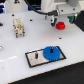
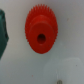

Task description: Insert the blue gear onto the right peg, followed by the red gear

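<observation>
The claw [image 1: 61, 16] hangs just above the red gear [image 1: 60, 25] at the far side of the white surface [image 1: 15, 55], toward the exterior view's right. Its fingers stand wide apart. The wrist view looks straight down on the red gear [image 2: 41, 36], which lies flat with its raised hub and dark centre hole facing up. Nearer the camera, the blue gear [image 1: 51, 52] sits on the light grey base plate [image 1: 36, 58] with a black border, at the plate's end toward the exterior view's right. A small beige object [image 1: 18, 27] stands well apart, toward the exterior view's left.
</observation>
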You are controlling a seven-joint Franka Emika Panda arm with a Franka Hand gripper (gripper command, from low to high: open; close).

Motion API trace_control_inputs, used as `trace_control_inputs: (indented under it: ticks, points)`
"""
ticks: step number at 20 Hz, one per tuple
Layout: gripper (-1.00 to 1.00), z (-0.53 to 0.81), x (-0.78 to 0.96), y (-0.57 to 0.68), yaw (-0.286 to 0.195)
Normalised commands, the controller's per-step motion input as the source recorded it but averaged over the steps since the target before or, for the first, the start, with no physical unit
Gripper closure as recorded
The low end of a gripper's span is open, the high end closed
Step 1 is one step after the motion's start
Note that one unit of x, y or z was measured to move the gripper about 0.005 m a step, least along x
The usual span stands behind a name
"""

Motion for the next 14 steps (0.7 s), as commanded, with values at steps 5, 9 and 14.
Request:
trace_control_inputs:
  ticks: [5,9,14]
  points:
    - [-1.0,-0.31,-0.41,0.08,0.0]
    - [-1.0,-0.27,-0.28,0.05,0.0]
    - [1.0,-0.2,-0.16,0.02,0.0]
